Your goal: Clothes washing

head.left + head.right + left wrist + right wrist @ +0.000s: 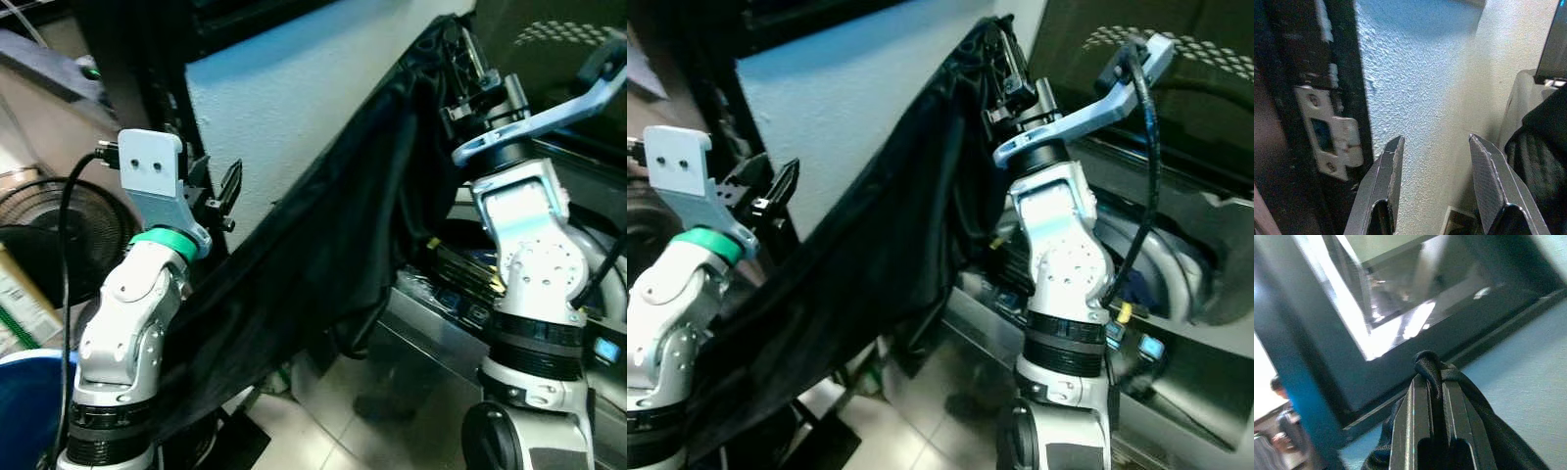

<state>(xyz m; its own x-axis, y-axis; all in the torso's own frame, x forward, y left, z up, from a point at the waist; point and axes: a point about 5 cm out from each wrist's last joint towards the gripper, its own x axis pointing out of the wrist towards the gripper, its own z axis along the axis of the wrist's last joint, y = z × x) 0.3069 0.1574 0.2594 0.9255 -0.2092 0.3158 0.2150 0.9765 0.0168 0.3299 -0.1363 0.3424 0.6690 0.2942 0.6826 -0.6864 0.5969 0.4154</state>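
Wall, white, textured. Door frame, dark, bearing metal strike plate. Fan, black, at far left. Blue tub below it. Floor, tiled.

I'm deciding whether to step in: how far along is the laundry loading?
Done: the right hand has a pinch on the black garment and holds it up high against the white wall. In hand: the cloth hangs slack down across toward the left hand, which is open and grips nothing. Left: the garment is not yet in the washing machine at the robot's right.
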